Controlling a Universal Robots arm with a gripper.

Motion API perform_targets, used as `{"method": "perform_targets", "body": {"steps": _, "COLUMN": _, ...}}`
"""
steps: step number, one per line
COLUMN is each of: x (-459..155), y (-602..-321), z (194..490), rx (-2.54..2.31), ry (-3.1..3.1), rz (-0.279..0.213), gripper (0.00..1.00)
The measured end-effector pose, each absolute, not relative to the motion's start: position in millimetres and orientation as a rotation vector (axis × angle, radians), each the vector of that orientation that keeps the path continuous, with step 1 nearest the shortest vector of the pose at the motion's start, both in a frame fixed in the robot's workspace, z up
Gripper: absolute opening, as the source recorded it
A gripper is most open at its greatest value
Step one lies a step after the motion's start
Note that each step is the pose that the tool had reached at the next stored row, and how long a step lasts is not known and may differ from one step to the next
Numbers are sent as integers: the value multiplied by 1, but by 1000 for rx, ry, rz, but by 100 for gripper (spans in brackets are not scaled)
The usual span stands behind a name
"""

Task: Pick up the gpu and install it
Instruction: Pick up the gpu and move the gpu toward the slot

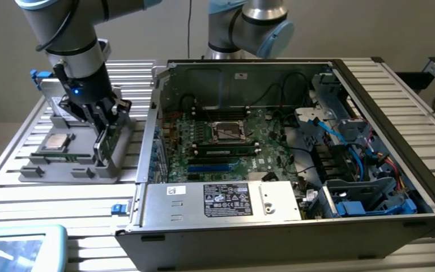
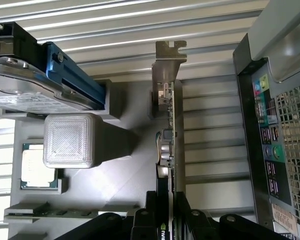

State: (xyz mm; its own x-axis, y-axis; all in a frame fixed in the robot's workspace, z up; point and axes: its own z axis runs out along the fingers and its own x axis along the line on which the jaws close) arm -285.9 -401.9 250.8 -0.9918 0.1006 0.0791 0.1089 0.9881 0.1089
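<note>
The end effector [image 2: 169, 212] clamps the gpu [image 2: 173, 125], standing edge-on in the grey holder [image 2: 121, 182]

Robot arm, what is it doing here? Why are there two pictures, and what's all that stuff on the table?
The grey jointed machine is a robot arm. One picture comes from a camera standing off to the side. The other comes from a camera on the arm's wrist, looking past its hand. On the slatted table sit an open computer case and a grey holder with computer parts: a hard drive, a small square chip, and a thin card standing on edge, the gpu. The hand looks closed on the gpu, one finger on each side, while the card stands in the holder.
</note>
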Motion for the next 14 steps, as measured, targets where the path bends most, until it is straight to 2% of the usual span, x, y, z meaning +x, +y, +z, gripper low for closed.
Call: {"method": "perform_targets", "body": {"steps": 14, "x": -287, "y": -405, "z": 251, "rx": -102, "ry": -3057, "rz": -194, "gripper": 27}}
